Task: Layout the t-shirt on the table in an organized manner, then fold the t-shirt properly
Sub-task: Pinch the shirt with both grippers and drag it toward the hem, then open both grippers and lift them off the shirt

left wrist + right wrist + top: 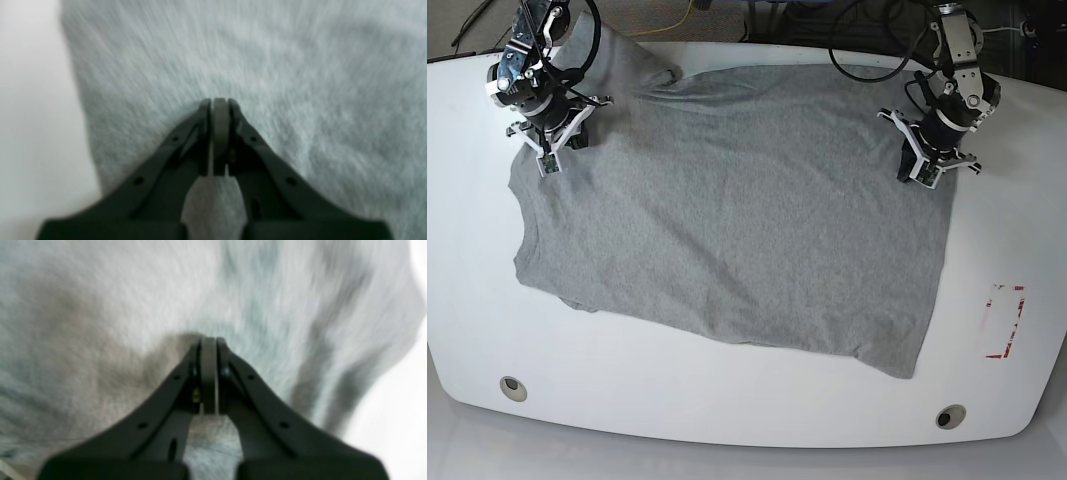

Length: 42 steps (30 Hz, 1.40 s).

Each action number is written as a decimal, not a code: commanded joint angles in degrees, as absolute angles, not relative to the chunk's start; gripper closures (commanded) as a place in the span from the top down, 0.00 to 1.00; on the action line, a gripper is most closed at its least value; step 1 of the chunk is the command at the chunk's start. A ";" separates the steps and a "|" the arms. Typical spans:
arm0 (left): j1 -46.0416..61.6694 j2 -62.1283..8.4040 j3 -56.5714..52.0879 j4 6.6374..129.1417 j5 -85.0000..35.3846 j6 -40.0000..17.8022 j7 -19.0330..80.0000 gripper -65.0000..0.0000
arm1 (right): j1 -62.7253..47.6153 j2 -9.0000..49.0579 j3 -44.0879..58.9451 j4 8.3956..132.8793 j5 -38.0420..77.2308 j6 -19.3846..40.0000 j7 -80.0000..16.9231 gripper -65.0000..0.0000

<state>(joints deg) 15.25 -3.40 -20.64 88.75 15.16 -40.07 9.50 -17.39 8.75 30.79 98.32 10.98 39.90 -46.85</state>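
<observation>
T-shirt [737, 210] lies spread over most of the table [727, 400], heather grey, plain side up, no lettering visible. Cloth mostly flat with shallow diagonal wrinkles; far-left corner bunched and lifted near the right arm, near-left edge curls slightly, near-right corner reaches toward the front edge of the table. In the base view the left gripper [924, 172] sits on the shirt's far-right edge, right gripper [547, 160] on the far-left edge near the sleeve area, the two well apart at opposite sides of the garment.

Left wrist view: left gripper [220, 101] has fingers pressed together, tips down on grey fabric [267, 66]; whether a fold of cloth is pinched between them cannot be told, picture blurred. White table [33, 116] shows along the left side, shirt edge running top to bottom beside it.

Right wrist view: right gripper [209, 340] also pressed together, tips against the t-shirt [116, 300], shadowed dent in the cloth just left of the tips; a pinch on fabric cannot be confirmed, blur again. Cloth wrinkled in darker folds to the right, table [400, 406] showing at the right edge.

Red rectangular outline mark [1004, 322] on the table right of the shirt, apart from it. Two small round holes [513, 388] near the front edge, one each side. Cables [867, 40] trail behind the table's far edge
</observation>
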 commanded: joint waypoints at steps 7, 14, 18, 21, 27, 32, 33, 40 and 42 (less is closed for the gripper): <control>11.56 -5.23 -20.70 82.68 15.69 -40.00 10.15 0.00 | -14.20 11.21 30.90 88.40 12.35 40.00 -42.68 0.00; 5.05 -6.64 -20.70 74.68 17.98 -40.00 10.15 0.00 | -8.13 12.35 30.90 79.96 12.00 40.00 -41.19 0.00; 0.84 -6.64 -20.70 71.16 19.30 -40.00 10.15 0.00 | -5.49 13.58 30.73 76.09 12.00 40.00 -39.25 0.00; -1.63 -6.81 -20.70 68.79 19.38 -40.00 10.15 0.00 | -3.03 14.02 30.73 72.84 12.00 40.00 -38.37 0.00; -6.02 -6.90 -20.70 64.84 19.38 -40.00 10.07 0.00 | 1.54 15.96 28.62 66.77 11.91 40.00 -35.65 0.00; -8.75 -6.90 -20.70 62.37 19.38 -40.00 10.07 0.00 | 5.05 17.71 24.31 62.55 11.91 39.78 -33.36 0.00; -9.27 -6.90 -20.70 61.76 19.38 -40.00 10.07 0.00 | 5.85 17.80 23.69 61.49 11.91 39.78 -32.92 0.00; -11.21 -6.81 -20.70 60.88 19.38 -40.00 10.07 0.00 | 8.66 17.89 23.08 59.65 11.91 39.78 -30.81 0.00; -11.38 -6.73 -20.62 60.97 19.38 -40.00 10.07 0.00 | 8.84 17.89 23.08 60.09 12.00 39.78 -30.90 0.00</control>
